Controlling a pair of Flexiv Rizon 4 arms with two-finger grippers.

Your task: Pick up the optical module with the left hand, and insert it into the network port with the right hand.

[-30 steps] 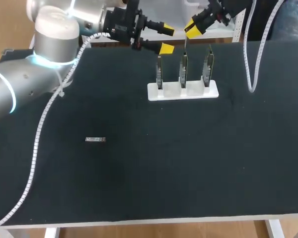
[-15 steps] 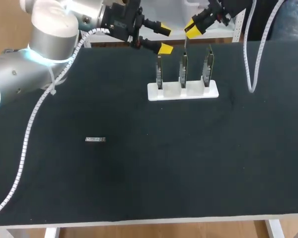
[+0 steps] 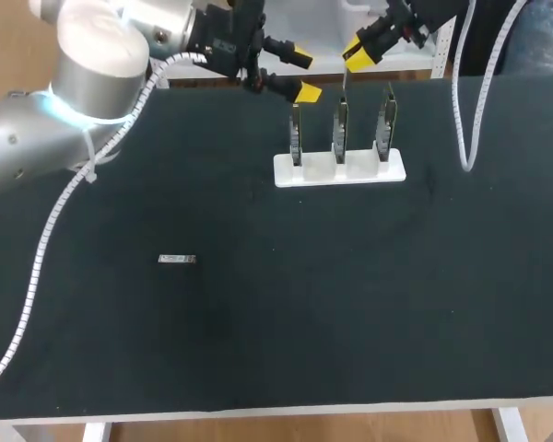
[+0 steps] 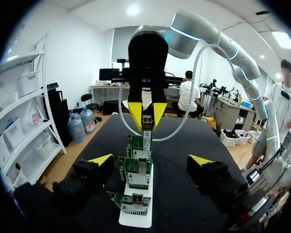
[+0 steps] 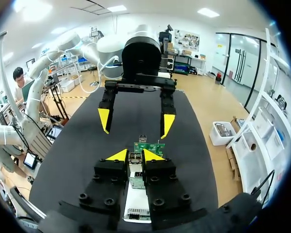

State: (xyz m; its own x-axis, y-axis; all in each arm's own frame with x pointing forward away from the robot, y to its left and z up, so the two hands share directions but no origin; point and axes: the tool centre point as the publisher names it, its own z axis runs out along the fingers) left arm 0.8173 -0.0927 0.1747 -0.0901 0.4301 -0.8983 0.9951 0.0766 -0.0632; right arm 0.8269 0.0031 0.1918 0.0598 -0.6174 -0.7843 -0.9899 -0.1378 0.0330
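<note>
Locate the optical module (image 4: 146,131) in the right hand (image 3: 358,53): gripped between both yellow tips, upright, just above the middle of three network cards (image 3: 340,124). Cards seated in a white holder (image 3: 339,170) at the far side of the bench (image 3: 350,304). Left hand (image 3: 304,75) open, fingers spread wide, nothing between them, just beside the holder's end. Small metallic piece (image 3: 176,260) flat on the bench, well apart from the holder.
</note>
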